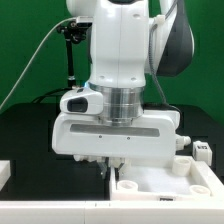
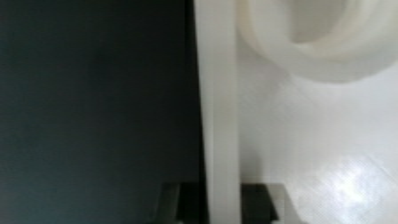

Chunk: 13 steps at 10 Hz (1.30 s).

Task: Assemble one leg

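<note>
My gripper (image 1: 108, 166) is low at the near-left edge of the large flat white panel (image 1: 165, 186), which has a round corner socket (image 1: 128, 185). In the wrist view the gripper (image 2: 222, 202) has its dark fingers (image 2: 185, 203) pressed against both sides of the panel's thin edge wall (image 2: 217, 90), shut on it. A round socket (image 2: 306, 45) shows on the panel beside that wall. One leg (image 1: 201, 152), a small white post with black-and-white tag marks, lies behind the panel at the exterior view's right, apart from the gripper.
The black table (image 1: 40, 130) lies to the exterior view's left of the panel. A white piece (image 1: 4, 172) shows at the left edge and a white strip (image 1: 50, 213) runs along the front. A black post (image 1: 69, 60) stands at the back left.
</note>
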Tool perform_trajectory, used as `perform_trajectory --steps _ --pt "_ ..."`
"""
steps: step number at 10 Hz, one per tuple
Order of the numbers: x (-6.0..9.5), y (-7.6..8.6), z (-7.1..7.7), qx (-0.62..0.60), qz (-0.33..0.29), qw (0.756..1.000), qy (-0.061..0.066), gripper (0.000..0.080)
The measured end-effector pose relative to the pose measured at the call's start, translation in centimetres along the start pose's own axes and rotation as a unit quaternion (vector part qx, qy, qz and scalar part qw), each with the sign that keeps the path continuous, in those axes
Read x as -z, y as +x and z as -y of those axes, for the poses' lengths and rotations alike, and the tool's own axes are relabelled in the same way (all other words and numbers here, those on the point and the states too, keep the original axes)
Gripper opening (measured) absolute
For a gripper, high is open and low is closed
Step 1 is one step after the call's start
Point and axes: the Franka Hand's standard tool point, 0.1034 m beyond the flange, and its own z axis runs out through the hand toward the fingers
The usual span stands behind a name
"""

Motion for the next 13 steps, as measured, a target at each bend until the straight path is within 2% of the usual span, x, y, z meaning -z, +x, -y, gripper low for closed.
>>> perform_trajectory --steps 4,5,6,7,8,9,10,11,13 --pt "0.0 0.3 -0.1 0.007 -0.006 1.0 -0.003 0.0053" --pt "0.1 0.2 0.0 0.007 -0.005 1.0 -0.002 0.023" --pt "1.1 -0.1 0.6 0.002 -0.003 1.0 0.001 0.023" --pt "2.5 -0.9 2.1 0.0 -0.005 1.0 0.005 0.0411" --pt "3.8 -1.9 3.5 -0.002 -0.001 1.0 0.009 0.0546" --pt "5.1 -2.6 5.1 -0.004 0.003 1.0 0.012 0.0546" --pt "6.5 -2.9 6.9 -0.001 0.0 1.0 0.015 0.0631" --pt "7.1 -3.2 8.6 0.007 -0.006 1.0 0.015 0.0644" --pt "6.7 -3.3 8.3 0.01 0.002 1.0 0.015 0.0648"
